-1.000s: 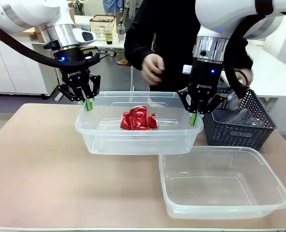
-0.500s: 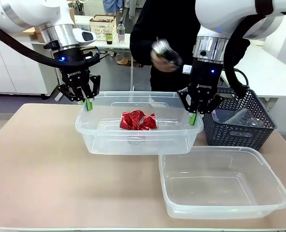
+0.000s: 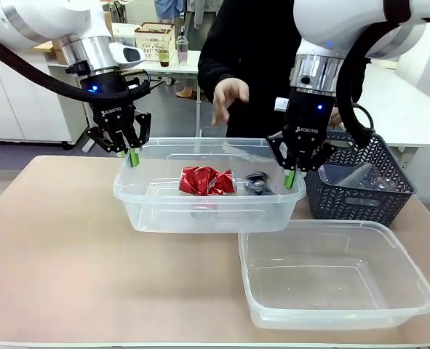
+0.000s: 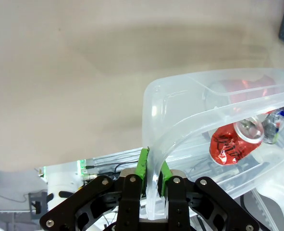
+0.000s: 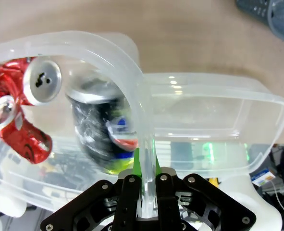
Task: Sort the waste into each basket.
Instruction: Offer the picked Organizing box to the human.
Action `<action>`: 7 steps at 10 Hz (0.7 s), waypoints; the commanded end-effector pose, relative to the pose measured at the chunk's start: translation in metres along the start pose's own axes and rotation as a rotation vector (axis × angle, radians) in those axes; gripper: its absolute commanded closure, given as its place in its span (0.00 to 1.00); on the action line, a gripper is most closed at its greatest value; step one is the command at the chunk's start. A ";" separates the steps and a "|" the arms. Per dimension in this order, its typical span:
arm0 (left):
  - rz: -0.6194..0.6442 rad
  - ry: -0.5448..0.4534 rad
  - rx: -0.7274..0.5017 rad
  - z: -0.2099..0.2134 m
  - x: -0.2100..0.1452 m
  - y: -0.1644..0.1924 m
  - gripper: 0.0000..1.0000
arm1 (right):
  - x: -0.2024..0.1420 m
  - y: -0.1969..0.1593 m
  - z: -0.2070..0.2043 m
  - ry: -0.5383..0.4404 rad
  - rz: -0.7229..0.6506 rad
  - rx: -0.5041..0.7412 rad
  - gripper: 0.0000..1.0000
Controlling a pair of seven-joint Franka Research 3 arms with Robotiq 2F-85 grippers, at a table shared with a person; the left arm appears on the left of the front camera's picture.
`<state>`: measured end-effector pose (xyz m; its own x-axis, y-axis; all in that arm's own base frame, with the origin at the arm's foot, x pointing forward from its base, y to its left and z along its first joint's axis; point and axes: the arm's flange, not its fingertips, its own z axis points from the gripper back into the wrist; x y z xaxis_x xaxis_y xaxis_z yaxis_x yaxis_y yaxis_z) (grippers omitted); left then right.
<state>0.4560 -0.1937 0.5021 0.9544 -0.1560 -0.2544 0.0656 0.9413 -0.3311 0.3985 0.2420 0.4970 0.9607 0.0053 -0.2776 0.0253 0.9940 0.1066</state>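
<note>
A dark can (image 3: 258, 183) now lies in the far tub (image 3: 200, 212), just beside the crushed red cans (image 3: 207, 180). Half a second ago the person's hand (image 3: 228, 98) held it above; now you see that hand open and empty. Your left gripper (image 3: 132, 156) and right gripper (image 3: 290, 177) stay pinched on that tub's rim. The near tub (image 3: 412, 289) likely awaits bottles.

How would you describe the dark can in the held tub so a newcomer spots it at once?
Find the clear tub that the left gripper and right gripper hold by its end rims. Inside it, at the right gripper's end, a can lies beside crushed red cans. It alone is dark, almost black; its neighbours are shiny red.
</note>
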 end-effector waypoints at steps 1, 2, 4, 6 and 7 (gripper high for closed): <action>-0.005 0.000 0.011 0.000 -0.001 -0.001 0.91 | -0.001 -0.001 0.000 -0.008 0.021 0.041 0.94; -0.005 0.000 0.011 0.000 -0.001 -0.001 0.91 | -0.001 -0.001 0.000 -0.008 0.021 0.041 0.94; -0.005 0.000 0.011 0.000 -0.001 -0.001 0.91 | -0.001 -0.001 0.000 -0.008 0.021 0.041 0.94; -0.005 0.000 0.011 0.000 -0.001 -0.001 0.91 | -0.001 -0.001 0.000 -0.008 0.021 0.041 0.94; -0.005 0.000 0.011 0.000 -0.001 -0.001 0.91 | -0.001 -0.001 0.000 -0.008 0.021 0.041 0.94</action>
<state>0.4560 -0.1937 0.5021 0.9544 -0.1560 -0.2545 0.0656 0.9413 -0.3311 0.3984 0.2420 0.4970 0.9607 0.0053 -0.2777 0.0253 0.9940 0.1067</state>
